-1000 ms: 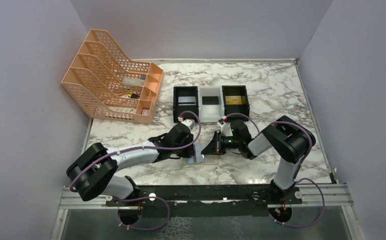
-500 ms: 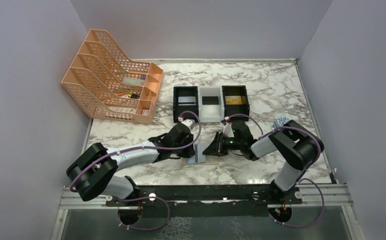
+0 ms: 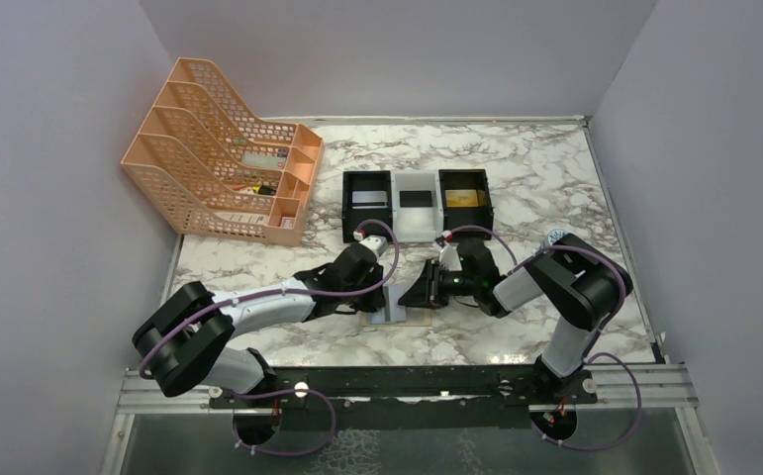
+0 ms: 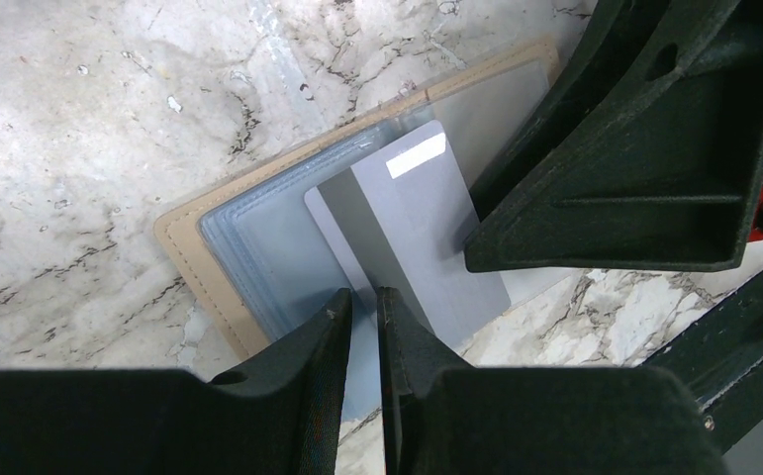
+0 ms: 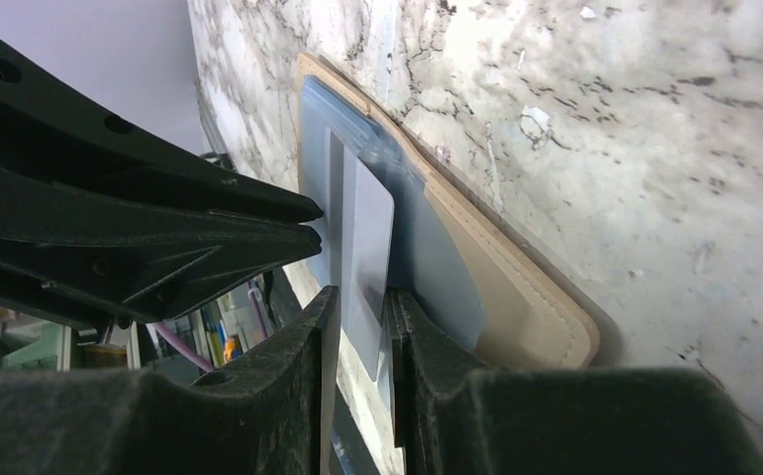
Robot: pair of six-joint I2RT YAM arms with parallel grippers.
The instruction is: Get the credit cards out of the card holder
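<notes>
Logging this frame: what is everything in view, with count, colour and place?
card holder: one, tan with grey-blue inside, lying open between the grippers
card: one clearly seen, grey, part way out of the holder
file rack: one, peach mesh, back left
black trays: two, flanking the white one, mid back
white tray: one, between them
table: one, marble pattern
left gripper: black, closed on the card's edge
right gripper: black, card between its fingers, grip unclear
</notes>
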